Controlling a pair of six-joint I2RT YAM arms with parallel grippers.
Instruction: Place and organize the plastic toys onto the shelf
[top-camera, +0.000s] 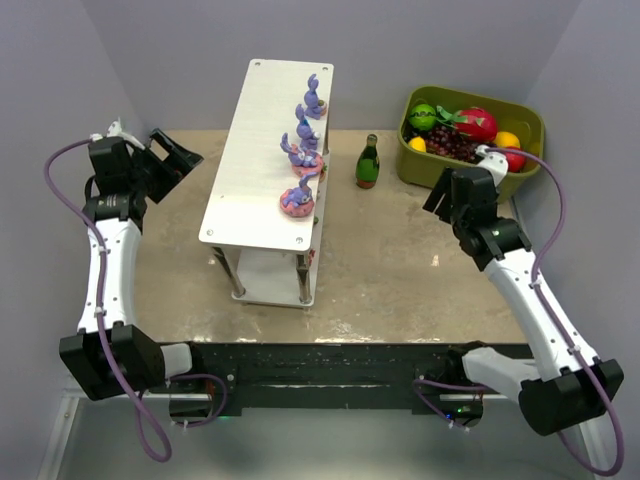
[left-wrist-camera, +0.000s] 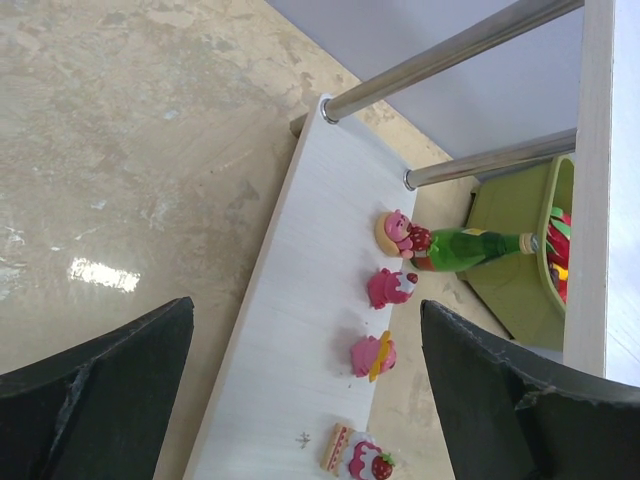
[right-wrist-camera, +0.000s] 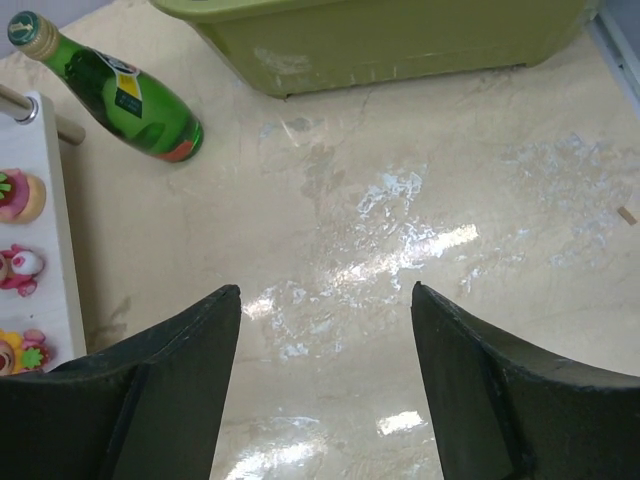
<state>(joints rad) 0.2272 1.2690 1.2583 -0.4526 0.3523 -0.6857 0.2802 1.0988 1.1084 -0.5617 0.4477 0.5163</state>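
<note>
Four little pink toys (left-wrist-camera: 388, 288) sit in a row along the far edge of the lower white tier (left-wrist-camera: 290, 300); a green bottle (left-wrist-camera: 465, 246) is just beyond them. Up high, the left gripper (left-wrist-camera: 305, 310) gapes wide.

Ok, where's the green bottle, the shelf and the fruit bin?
green bottle (top-camera: 368, 166): top view, on its body.
shelf (top-camera: 255, 160): top view, bare part of top board.
fruit bin (top-camera: 527, 120): top view, its far-right wall.

The long two-tier shelf (top-camera: 255, 150) has matt white boards on polished metal legs (left-wrist-camera: 450, 47). Beside it, the dark green bottle (right-wrist-camera: 130, 100) is glossy, the beige tabletop (right-wrist-camera: 400, 230) patchily shiny.
</note>
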